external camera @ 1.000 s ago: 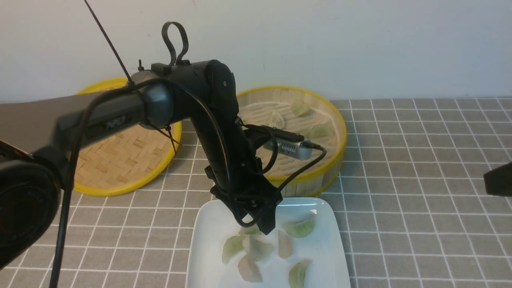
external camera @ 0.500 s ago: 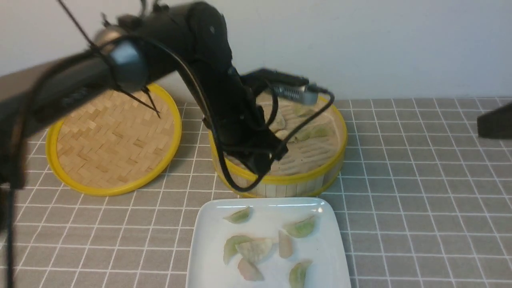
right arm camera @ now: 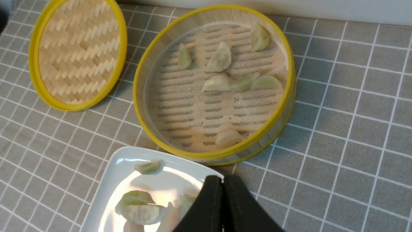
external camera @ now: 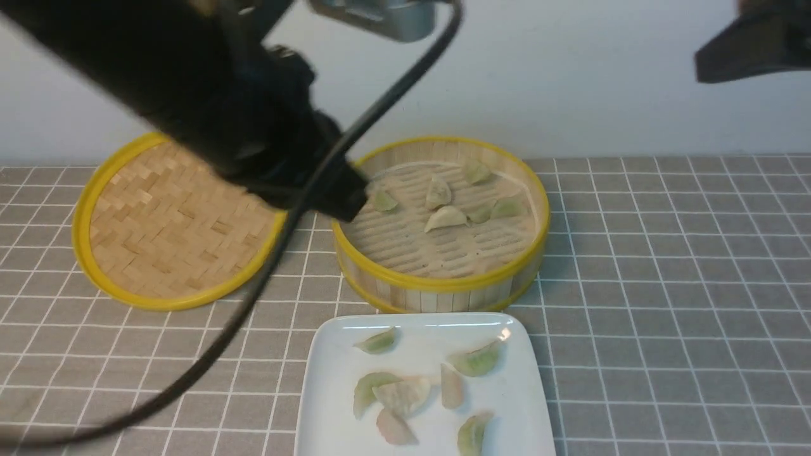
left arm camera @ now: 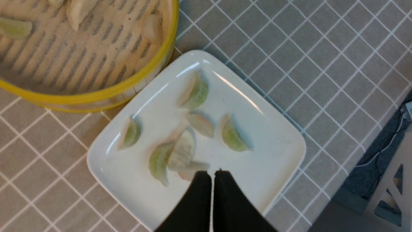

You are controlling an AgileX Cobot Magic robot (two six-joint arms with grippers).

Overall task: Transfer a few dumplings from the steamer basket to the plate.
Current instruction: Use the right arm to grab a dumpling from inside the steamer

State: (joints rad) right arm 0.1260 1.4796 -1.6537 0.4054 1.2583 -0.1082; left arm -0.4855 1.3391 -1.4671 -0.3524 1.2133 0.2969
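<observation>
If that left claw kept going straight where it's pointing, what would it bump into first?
Most likely the plate, right beside the overlapping dumplings; the left gripper, shut, aims there from above, though depth is hard to judge.

**Basket, plate and closed claw from the right wrist**

Seven dumplings (right arm camera: 220, 57) are seen on the slatted floor of the steamer basket (right arm camera: 206, 17). The plate (right arm camera: 116, 174) is set just beside it on the grey gridded table (right arm camera: 354, 129), with several more dumplings on it. The woven lid (right arm camera: 77, 53) is laid nearby. The right claw (right arm camera: 222, 182) is pressed shut, empty.
</observation>
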